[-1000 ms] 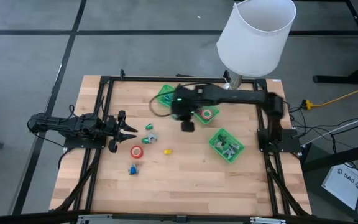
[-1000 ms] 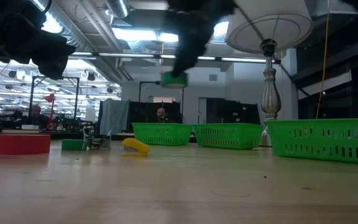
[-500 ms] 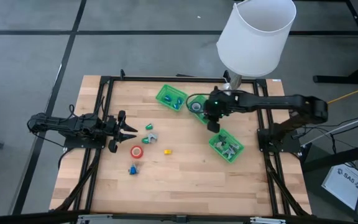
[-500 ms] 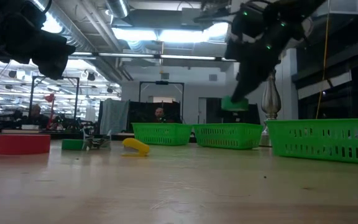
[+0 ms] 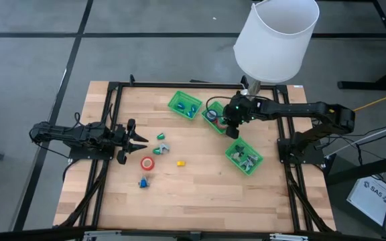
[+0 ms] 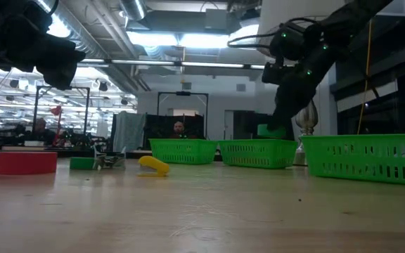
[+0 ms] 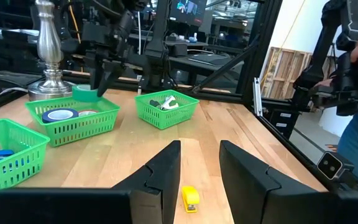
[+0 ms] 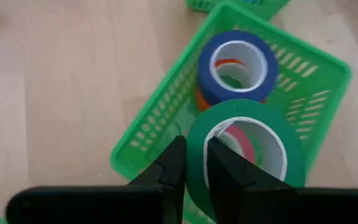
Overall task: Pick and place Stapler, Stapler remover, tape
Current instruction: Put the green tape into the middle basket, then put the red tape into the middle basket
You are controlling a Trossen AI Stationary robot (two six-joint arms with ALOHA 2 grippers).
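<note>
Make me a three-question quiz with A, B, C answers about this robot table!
1. Where is the right hand?
A. over the middle tray
B. over the yellow thing
C. off the table

2. What colour is the tape roll it holds?
A. red
B. green
C. pink

3. What is the left hand doing?
A. holding a tray
B. holding tape
C. holding nothing

Answers: 1 A, the high view shows that hand above the tray with tape rolls. 2 B, the right wrist view shows its fingers on a green ring. 3 C, nothing sits between its fingers in the left wrist view.
</note>
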